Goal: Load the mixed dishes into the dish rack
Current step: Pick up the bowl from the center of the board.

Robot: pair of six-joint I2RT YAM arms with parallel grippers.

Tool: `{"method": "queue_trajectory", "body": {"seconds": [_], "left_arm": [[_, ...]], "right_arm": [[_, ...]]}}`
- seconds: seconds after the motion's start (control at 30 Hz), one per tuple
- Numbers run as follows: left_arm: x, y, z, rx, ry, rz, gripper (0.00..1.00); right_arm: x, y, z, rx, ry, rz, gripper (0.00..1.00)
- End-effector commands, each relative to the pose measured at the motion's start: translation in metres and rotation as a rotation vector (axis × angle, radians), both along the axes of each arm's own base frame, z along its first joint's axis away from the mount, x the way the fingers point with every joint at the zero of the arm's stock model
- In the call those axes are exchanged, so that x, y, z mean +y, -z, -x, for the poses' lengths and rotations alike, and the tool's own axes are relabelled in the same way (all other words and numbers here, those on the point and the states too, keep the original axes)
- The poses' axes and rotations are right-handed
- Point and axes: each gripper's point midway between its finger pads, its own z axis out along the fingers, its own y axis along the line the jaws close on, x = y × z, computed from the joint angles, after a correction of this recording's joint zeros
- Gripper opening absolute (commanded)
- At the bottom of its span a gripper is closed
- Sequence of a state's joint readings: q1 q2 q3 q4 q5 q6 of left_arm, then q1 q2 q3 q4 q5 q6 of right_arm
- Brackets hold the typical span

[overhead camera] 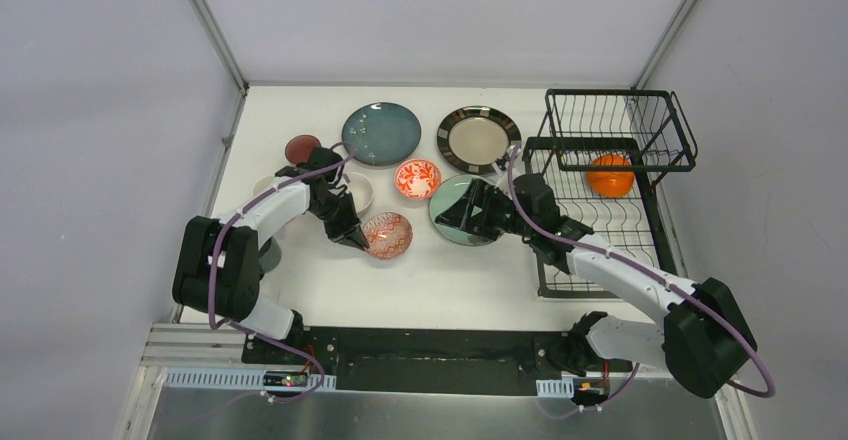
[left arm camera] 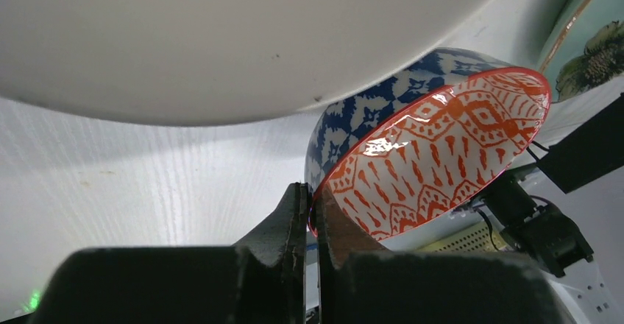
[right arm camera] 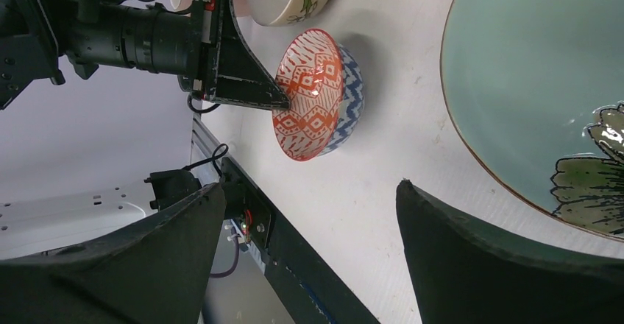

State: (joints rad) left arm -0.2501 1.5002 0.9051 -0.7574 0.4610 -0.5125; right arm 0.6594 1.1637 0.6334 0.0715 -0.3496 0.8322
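My left gripper is shut on the near rim of a red-patterned bowl with a blue-and-white outside. The bowl is tilted on the white table. My right gripper stands open and empty at the left edge of the mint green flower plate. The black wire dish rack stands at the right, with an orange bowl in it.
The dark teal plate and the dark-rimmed beige plate lie at the back. A second small red-patterned bowl sits between them and the held bowl. A white bowl and a pink cup are beside the left arm.
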Motion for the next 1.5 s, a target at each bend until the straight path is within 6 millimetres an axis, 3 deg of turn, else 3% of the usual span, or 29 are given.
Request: {"method": "queue_trajectory", "body": {"seconds": [0.0,0.33,0.6,0.9,1.47], "left_arm": [[-0.020,-0.034,-0.004,-0.109,0.041,0.138,0.00],[-0.041,-0.106,-0.009,-0.323,0.069,0.335,0.00],[-0.050,-0.130,-0.008,-0.410,0.107,0.423,0.00],[-0.054,-0.129,-0.010,-0.413,0.115,0.450,0.00],[-0.052,-0.123,-0.007,-0.398,0.105,0.445,0.00]], "right_arm": [[0.012,-0.014,-0.004,-0.002,-0.007,-0.069,0.88],[0.038,-0.028,-0.009,0.030,-0.058,-0.193,0.90],[0.054,-0.038,-0.016,-0.011,-0.087,-0.260,0.90],[0.067,-0.046,-0.013,0.024,-0.124,-0.350,0.91],[0.053,-0.052,-0.017,-0.046,-0.041,-0.327,0.97]]}}
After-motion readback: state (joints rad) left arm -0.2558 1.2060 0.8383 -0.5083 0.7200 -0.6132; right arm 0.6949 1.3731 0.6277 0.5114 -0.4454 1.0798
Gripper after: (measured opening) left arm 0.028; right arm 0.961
